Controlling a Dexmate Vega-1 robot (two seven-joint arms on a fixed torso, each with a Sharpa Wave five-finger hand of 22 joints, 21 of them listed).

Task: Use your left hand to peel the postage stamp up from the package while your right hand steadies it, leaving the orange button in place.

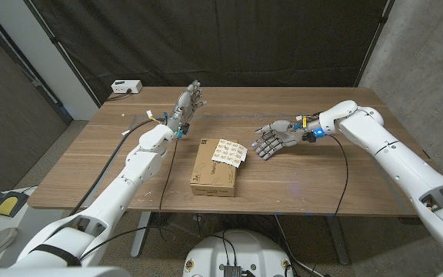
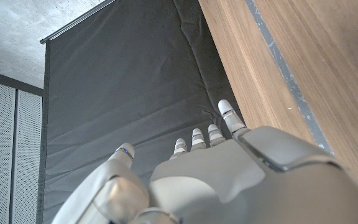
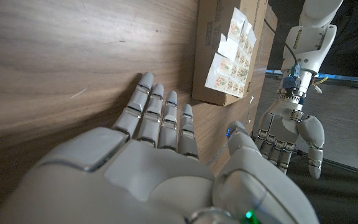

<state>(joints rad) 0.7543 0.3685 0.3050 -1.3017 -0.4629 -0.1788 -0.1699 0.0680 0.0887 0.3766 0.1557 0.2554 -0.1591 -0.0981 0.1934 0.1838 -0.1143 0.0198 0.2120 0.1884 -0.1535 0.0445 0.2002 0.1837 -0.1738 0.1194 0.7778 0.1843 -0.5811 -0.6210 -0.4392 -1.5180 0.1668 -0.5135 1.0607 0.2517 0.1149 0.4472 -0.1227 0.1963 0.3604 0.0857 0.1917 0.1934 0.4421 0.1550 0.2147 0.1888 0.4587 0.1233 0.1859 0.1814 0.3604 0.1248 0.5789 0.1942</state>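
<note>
In the head view the brown cardboard package lies at the middle of the frame on the wooden table, with a white sheet of postage stamps on its top right corner, one edge overhanging the box. I cannot make out any orange button.

My left hand stands up and left of the box, fingers spread and pointing to the far edge, holding nothing; my left wrist view looks past its fingertips at the black curtain. My right hand hovers right of the box, fingers apart and empty, near the stamps but not touching.

Neither hand is on the package yet, and I think that is the main risk: if my left hand pulls at the stamps before the right presses down, the light box will likely slide or lift. Reaching in from the right, I could also brush the overhanging sheet and crease it. Since I cannot locate the button, I might knock it.
</note>
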